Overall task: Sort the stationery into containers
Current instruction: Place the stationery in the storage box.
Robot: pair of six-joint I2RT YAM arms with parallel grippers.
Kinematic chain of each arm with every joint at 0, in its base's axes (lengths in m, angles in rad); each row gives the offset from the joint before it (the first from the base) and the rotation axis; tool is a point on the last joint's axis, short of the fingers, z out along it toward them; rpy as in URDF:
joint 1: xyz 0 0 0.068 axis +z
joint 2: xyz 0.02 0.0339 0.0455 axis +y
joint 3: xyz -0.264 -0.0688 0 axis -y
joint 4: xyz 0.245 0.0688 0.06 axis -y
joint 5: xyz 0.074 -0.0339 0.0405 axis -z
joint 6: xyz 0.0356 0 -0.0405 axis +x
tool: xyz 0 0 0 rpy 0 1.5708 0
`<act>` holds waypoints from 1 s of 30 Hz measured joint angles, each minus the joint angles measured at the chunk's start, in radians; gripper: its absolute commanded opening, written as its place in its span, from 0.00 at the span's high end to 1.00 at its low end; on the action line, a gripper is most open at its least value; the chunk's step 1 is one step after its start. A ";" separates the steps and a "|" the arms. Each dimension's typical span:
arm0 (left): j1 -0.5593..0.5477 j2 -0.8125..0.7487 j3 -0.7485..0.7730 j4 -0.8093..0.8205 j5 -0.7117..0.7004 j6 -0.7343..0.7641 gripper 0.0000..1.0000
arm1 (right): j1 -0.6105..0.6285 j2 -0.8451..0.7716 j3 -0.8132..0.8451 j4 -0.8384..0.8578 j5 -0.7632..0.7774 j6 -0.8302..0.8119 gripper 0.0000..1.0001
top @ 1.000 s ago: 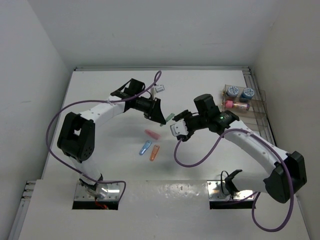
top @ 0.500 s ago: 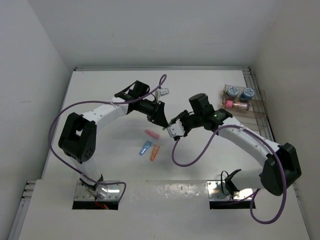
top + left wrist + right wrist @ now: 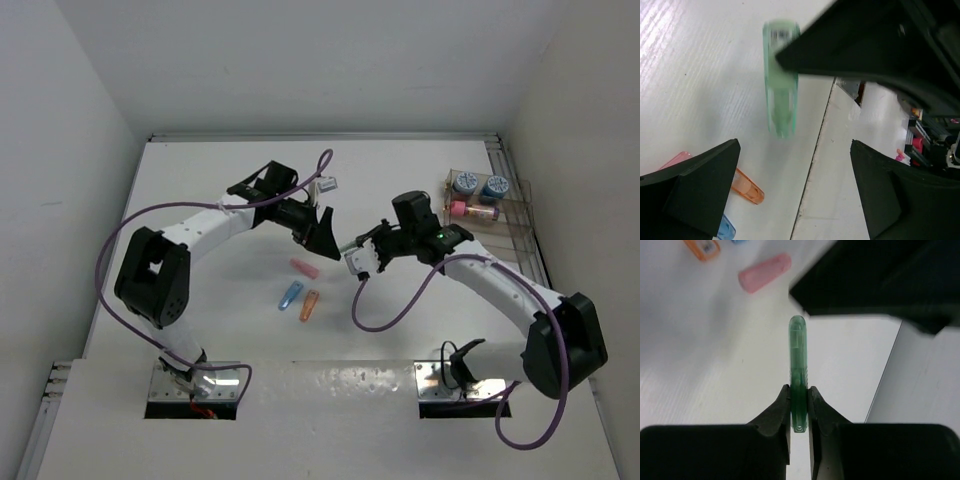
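Green and translucent, the capsule (image 3: 798, 370) is pinched by its lower end between the closed fingers of the right gripper (image 3: 799, 390), standing up from them; this is well apart from the clear box (image 3: 524, 205), out on the side of the box toward the left arm. The left gripper (image 3: 794, 145) faces it from the far side, again well apart from the box; its jaws stand wide open and hold nothing, and the capsule's free end hangs just beyond them, not touching either finger as far as the left wrist view shows.

Inside the box sit two blue-and-white rolls (image 3: 464, 182) side by side along its far wall, with the pink marker (image 3: 472, 210) lying just nearer than them; those three look sorted.

Farther from the box than both grippers, on the bare table (image 3: 200, 180), lie the pink capsule (image 3: 303, 267), the blue capsule (image 3: 290, 294) and the orange capsule (image 3: 309, 305); the blue and orange ones are almost touching, the pink one near them.

By my count three items are in and four are out; one of the four is in hand, so the job looks a little under half done; left to do is carrying the green piece across to the box, then fetching the other three.
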 measured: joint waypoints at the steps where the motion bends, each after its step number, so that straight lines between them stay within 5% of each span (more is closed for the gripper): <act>1: 0.005 -0.005 0.000 -0.005 -0.005 0.005 0.00 | -0.029 -0.010 -0.009 -0.005 0.004 0.000 1.00; 6: 0.074 -0.037 0.004 -0.027 -0.040 0.031 0.00 | -0.212 -0.073 -0.037 -0.048 0.009 0.000 1.00; 17: 0.241 -0.037 0.042 -0.151 -0.134 0.157 0.00 | -0.847 -0.032 -0.048 -0.167 -0.071 -0.201 1.00; 27: 0.275 -0.037 -0.021 -0.142 -0.253 0.177 0.00 | -0.965 0.202 0.057 -0.162 -0.098 -0.339 1.00; 30: 0.276 -0.037 -0.021 -0.145 -0.270 0.223 0.00 | -0.973 0.260 0.086 -0.145 -0.093 -0.365 0.87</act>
